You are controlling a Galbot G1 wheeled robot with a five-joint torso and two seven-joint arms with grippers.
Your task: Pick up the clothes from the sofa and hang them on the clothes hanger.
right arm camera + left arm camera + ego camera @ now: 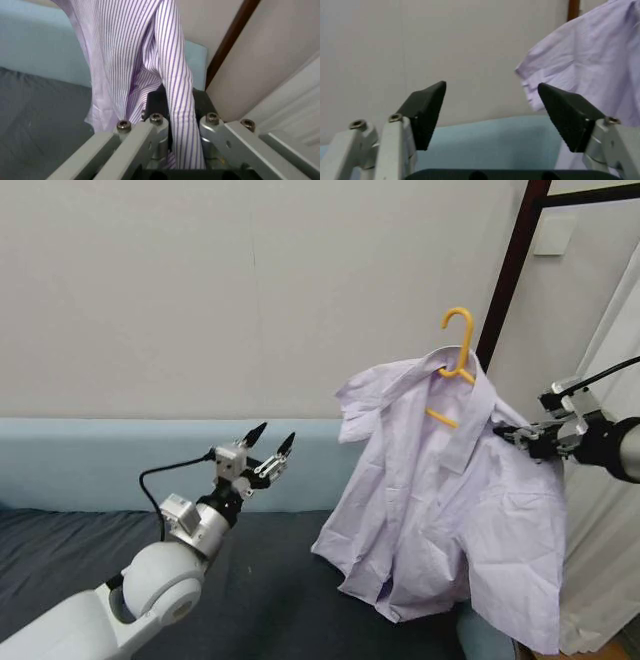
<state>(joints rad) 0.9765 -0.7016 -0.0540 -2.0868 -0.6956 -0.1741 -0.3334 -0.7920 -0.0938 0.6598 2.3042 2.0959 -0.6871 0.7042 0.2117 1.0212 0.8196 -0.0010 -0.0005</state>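
R claw (522,436) was held up at the right, clamped on the shirt (450,500) at its shoulder edge. In the R wrist view a fold of striped cloth (145,45) ran down btw the narrowed fingers (157,129), pinched there at the R claw (175,112). The shirt, pale lilac w/ thin stripes, hung in the air from that grip, off the sofa (60,560); its lower hem drooped over the dark seat's right end. A yellow hanger (458,350) sat inside the collar, hook upright above it, one arm showing in the open neck. Hook was just beside a dark post (505,280), touching or not I couldn't tell.

L claw (268,448) was raised over the sofa seat, pointing up and twd the shirt, well apart from it and to its left. Fingers spread wide, nothing btw them. In the L wrist view the black pads (427,112) framed the L claw (492,88) gap, w/ the shirt's sleeve (585,56) beyond the far pad and the sofa's pale blue back (495,142) below.
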